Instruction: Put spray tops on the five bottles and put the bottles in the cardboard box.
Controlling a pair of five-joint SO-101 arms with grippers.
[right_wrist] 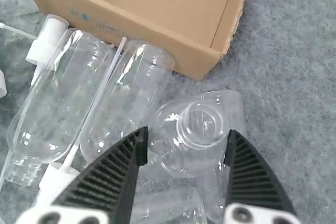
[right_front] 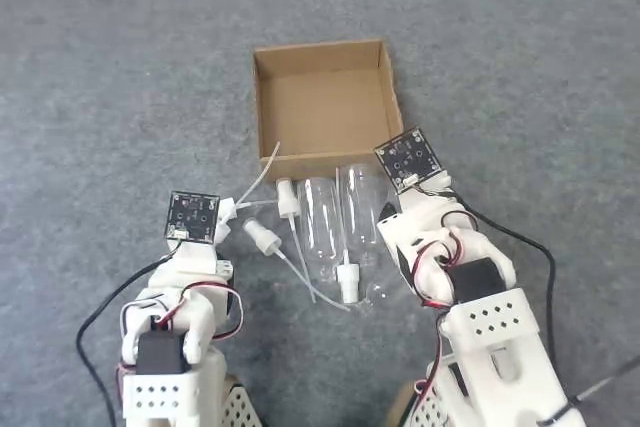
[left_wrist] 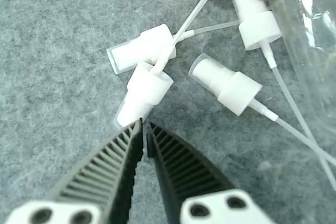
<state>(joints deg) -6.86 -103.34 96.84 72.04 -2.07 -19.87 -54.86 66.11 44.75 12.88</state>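
Cardboard box (right_front: 325, 107): open-topped; nothing is seen inside, so no bottle is judged packed.
Bottles (right_front: 320, 227): clear, laid on their sides just before the box wall; one bottle (right_wrist: 197, 129) is presented end-on between the right jaws.
Right gripper (right_wrist: 186, 136): jaws spread wide either side of that bottle, not closed on it. A square grip on the body is advised, with the neck left free.
Left gripper (left_wrist: 145, 126): jaws almost together, nothing between; tips at a spray top (left_wrist: 144, 90).
Spray tops (left_wrist: 227, 85): loose on the carpet (right_front: 100, 97), tubes crossed; one alone should be lifted.
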